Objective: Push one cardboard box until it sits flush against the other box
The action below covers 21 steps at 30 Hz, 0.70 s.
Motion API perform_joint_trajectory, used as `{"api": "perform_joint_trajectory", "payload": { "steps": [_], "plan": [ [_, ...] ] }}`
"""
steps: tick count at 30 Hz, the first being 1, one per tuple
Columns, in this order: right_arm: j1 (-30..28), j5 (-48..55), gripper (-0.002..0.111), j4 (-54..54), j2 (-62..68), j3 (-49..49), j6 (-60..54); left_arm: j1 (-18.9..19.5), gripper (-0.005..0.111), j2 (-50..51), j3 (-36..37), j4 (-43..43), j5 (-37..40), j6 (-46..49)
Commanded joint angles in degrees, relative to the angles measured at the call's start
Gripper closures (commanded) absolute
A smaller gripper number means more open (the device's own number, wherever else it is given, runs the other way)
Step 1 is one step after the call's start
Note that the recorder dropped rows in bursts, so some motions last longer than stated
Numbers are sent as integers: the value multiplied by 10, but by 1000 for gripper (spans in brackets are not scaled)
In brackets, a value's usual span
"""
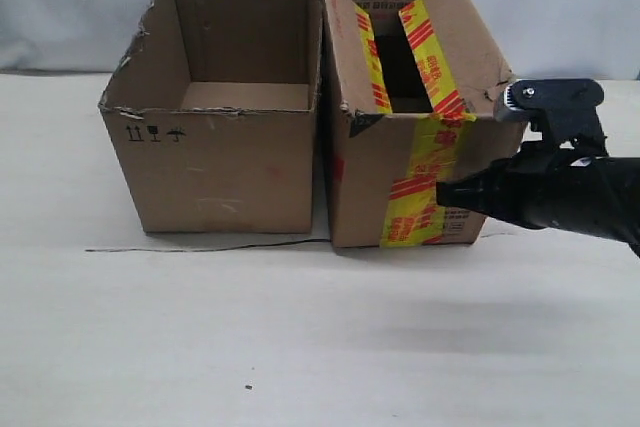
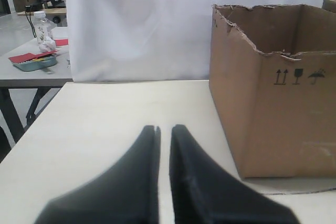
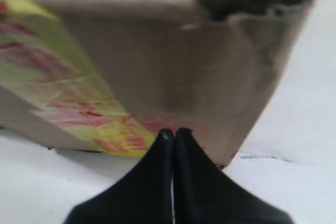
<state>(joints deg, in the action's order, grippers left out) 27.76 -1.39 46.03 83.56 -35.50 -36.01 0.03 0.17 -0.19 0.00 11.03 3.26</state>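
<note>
The cardboard box (image 1: 400,162), taped yellow with red stripes, stands to the right of the other box (image 1: 215,162), a plain brown carton with black symbols. Their upper edges meet, and a thin dark gap shows lower down. My right gripper (image 1: 441,193) is shut, and its tip presses on the taped box's right-hand part. In the right wrist view its fingertips (image 3: 170,132) touch the cardboard box (image 3: 173,61) beside the tape. My left gripper (image 2: 164,127) hovers over bare table with only a thin slit between its fingers, holding nothing. The other box (image 2: 273,108) stands ahead of it to one side.
A thin black line (image 1: 200,247) runs along the table in front of the plain box. A white curtain (image 2: 136,24) hangs behind. The left wrist view also shows a second table beyond with a bottle (image 2: 43,31) and a tin (image 2: 34,62).
</note>
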Motion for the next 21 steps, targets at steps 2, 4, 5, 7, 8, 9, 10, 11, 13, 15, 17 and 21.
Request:
{"api": "perform_joint_trajectory", "payload": {
  "steps": [2, 4, 5, 7, 8, 9, 10, 11, 13, 15, 17, 21],
  "plan": [
    [-90, 75, 109, -5, -104, 19, -23, 2, 107, -2, 2, -5, -2, -1],
    [-127, 75, 109, -5, -121, 33, -23, 2, 107, -2, 2, -5, -2, -1],
    [-146, 75, 109, -5, -126, 39, -20, 2, 107, -2, 2, -5, -2, -1],
    [-178, 64, 109, -5, -126, 43, -17, 2, 107, -2, 2, -5, -2, -1],
    [-192, 51, 109, -3, -119, 43, -17, 2, 107, -2, 2, -5, -2, -1],
    [-200, 34, 109, 3, -110, 42, -17, 2, 107, -2, 2, -5, -2, -1],
    [-203, 6, 109, 12, -98, 39, -17, 2, 107, -2, 2, -5, -2, -1],
    [-203, -17, 109, 15, -82, 33, -17, 2, 107, -2, 2, -5, -2, -1],
    [-203, -27, 109, 15, -45, 11, -17, 2, 107, -2, 2, -5, -2, -1],
    [-203, -19, 109, 3, 3, -27, -17, 2, 107, -2, 2, -5, -2, -1],
    [-207, -25, 109, -8, 66, -89, -35, 2, 107, -2, 2, -5, -2, -1],
    [-225, -27, 109, -8, 134, -163, -37, 2, 107, -2, 2, -5, -2, -1]
  ]
}}
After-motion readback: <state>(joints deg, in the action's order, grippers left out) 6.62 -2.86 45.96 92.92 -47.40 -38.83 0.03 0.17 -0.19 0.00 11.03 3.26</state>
